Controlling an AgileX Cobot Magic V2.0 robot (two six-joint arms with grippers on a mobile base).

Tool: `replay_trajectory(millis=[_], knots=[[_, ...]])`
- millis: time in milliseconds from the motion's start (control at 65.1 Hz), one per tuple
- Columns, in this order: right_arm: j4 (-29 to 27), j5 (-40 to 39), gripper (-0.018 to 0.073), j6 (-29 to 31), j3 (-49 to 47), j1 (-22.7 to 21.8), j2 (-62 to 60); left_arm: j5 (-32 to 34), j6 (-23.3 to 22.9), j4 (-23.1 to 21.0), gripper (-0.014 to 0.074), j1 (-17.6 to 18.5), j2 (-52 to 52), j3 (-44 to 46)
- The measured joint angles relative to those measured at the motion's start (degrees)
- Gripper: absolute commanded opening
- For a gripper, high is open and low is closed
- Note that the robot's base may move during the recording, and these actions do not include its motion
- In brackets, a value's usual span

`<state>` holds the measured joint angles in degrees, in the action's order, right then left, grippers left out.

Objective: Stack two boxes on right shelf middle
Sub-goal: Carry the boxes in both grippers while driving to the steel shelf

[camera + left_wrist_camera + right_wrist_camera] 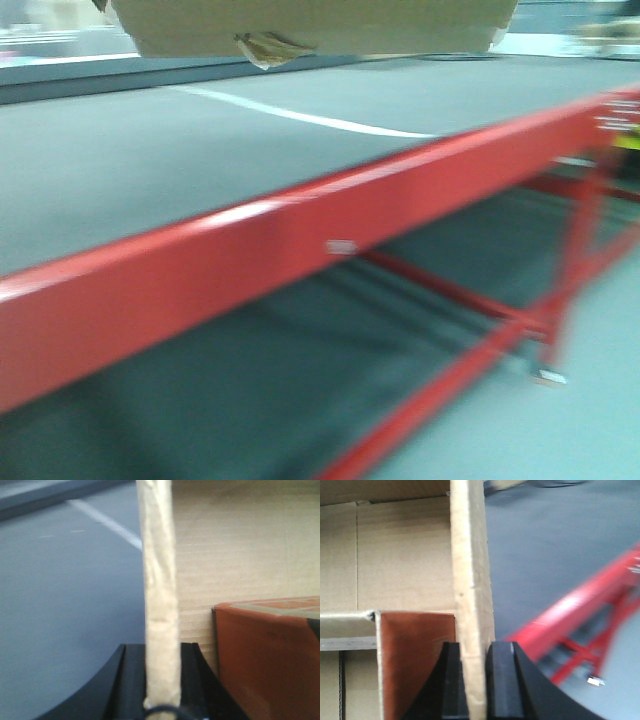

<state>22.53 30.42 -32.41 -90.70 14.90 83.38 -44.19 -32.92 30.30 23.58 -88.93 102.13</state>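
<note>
The left jaws and right jaws each clamp a wall of the box (320,25), aloft above the counter (130,170). This looks like the carry; next it needs moving level to the shelf, unseen here.

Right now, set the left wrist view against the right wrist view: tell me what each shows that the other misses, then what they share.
Only the left wrist view shows the white line across the grey surface. Only the right wrist view shows the red frame with its legs. In both, a wall of the box is pinched, by the left fingers in one and the right fingers in the other, and an orange-brown object sits inside the box.
</note>
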Motion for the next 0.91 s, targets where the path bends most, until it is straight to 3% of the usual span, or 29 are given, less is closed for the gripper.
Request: replay_trajectory(millis=[906], knots=[[0.1,0.0,-0.0153,-0.1,-0.1,-0.2,0.0,0.1,0.0,-0.2,-0.0111,0.0,0.0,0.0]])
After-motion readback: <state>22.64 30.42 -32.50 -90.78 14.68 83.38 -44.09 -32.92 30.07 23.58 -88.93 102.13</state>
